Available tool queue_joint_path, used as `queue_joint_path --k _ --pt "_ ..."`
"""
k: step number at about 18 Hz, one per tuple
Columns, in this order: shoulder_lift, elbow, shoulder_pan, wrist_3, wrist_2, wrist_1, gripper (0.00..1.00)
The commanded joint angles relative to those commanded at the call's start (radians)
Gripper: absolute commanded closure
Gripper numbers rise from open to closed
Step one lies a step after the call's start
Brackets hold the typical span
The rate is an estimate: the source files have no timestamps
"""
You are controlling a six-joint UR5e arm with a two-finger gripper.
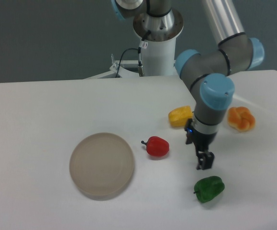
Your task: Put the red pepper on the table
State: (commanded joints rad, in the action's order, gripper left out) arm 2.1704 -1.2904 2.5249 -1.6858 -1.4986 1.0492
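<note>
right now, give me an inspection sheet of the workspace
surface: white table, matte, no spills seen
job's things: red pepper lies on the table, right of the plate, apart from it, stem pointing left
clutter: round beige plate, nothing on it; green pepper at front right; yellow pepper left of the arm's wrist; orange knotted bun-like toy at right
grippers: gripper right of the red pepper, above the green pepper, holding nothing; jaws too small to judge
cables: black cable loops by the robot base
surroundings: plain dark grey-green wall
</note>
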Motion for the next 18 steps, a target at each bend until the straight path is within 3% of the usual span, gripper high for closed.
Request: queue_joint_path --k 4,10,18 --pt "0.071 0.118 0.003 -0.046 -0.055 0.023 0.0" --pt "0.152 0.224 0.003 -0.046 -0.061 0.021 0.0" --pt "0.19 0.255 0.011 -0.061 -0.061 0.011 0.0"
